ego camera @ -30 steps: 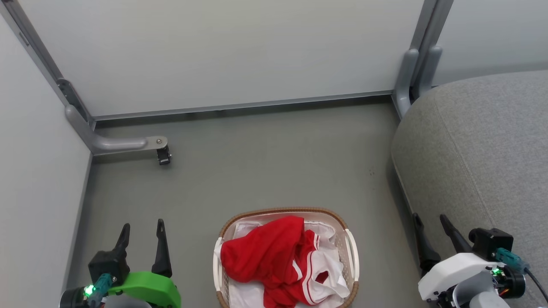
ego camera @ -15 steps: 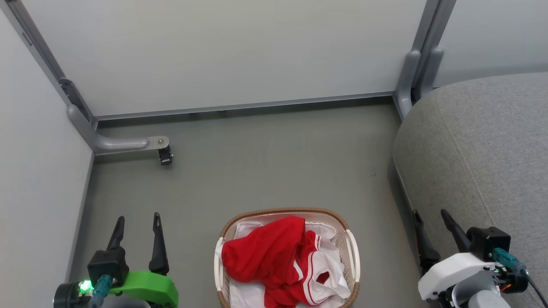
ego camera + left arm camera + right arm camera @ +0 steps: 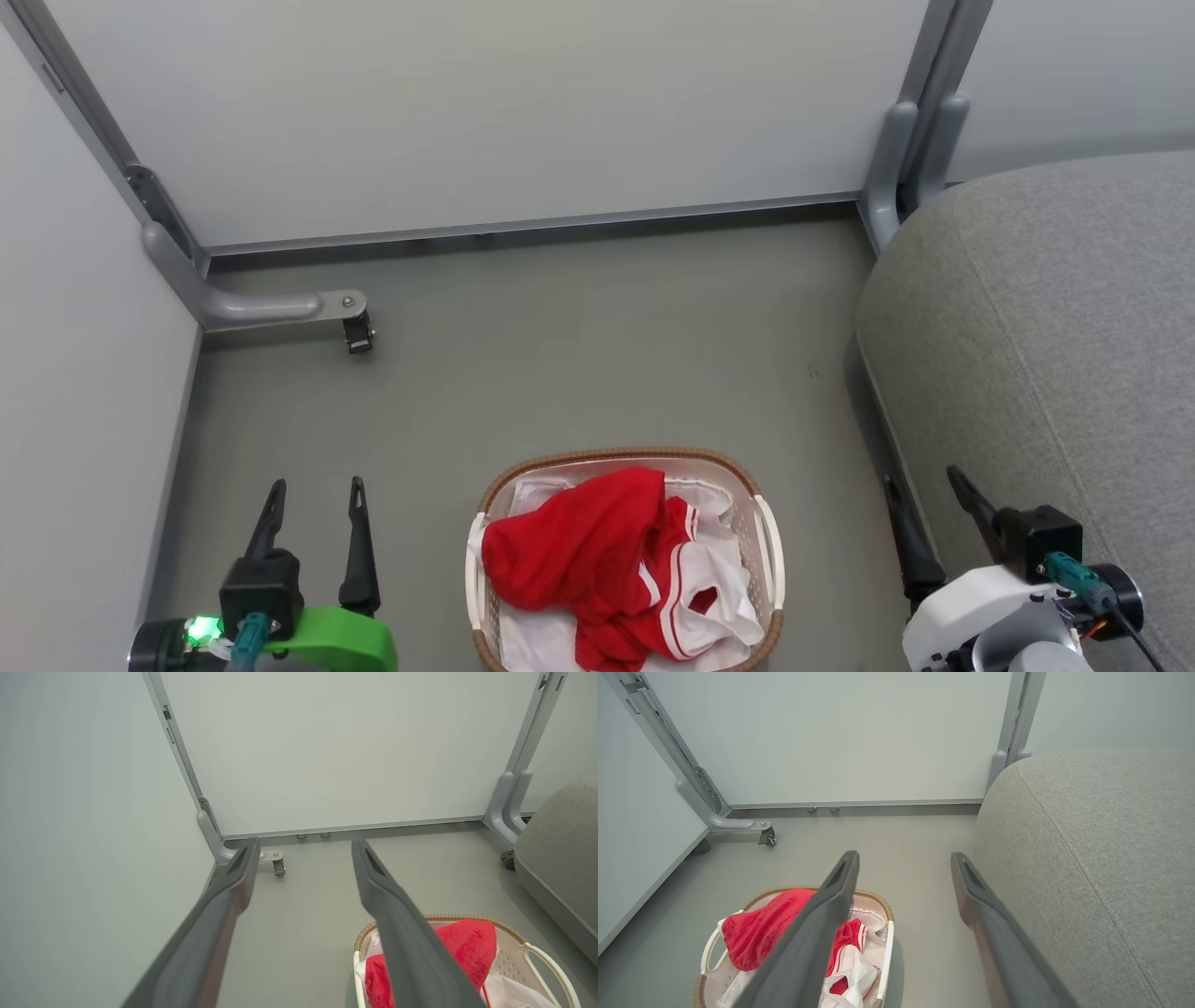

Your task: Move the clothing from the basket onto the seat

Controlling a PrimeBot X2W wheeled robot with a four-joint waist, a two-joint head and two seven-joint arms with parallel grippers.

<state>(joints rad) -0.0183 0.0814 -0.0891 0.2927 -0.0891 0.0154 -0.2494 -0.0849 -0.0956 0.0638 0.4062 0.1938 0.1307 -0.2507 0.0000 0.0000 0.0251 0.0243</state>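
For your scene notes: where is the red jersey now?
Head view, bottom centre: the jersey lies heaped in the basket, left of the grey seat.

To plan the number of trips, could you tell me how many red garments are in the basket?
1: the red garment lies crumpled on the white cloth in the basket; others may be hidden underneath.

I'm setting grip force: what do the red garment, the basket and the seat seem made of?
The red garment looks like thin, smooth synthetic knit, judging by its soft crumpled folds. The basket seems moulded cream plastic, with perforated walls and a brown woven-look rim. The seat appears to be matte grey woven upholstery with stitched seams.
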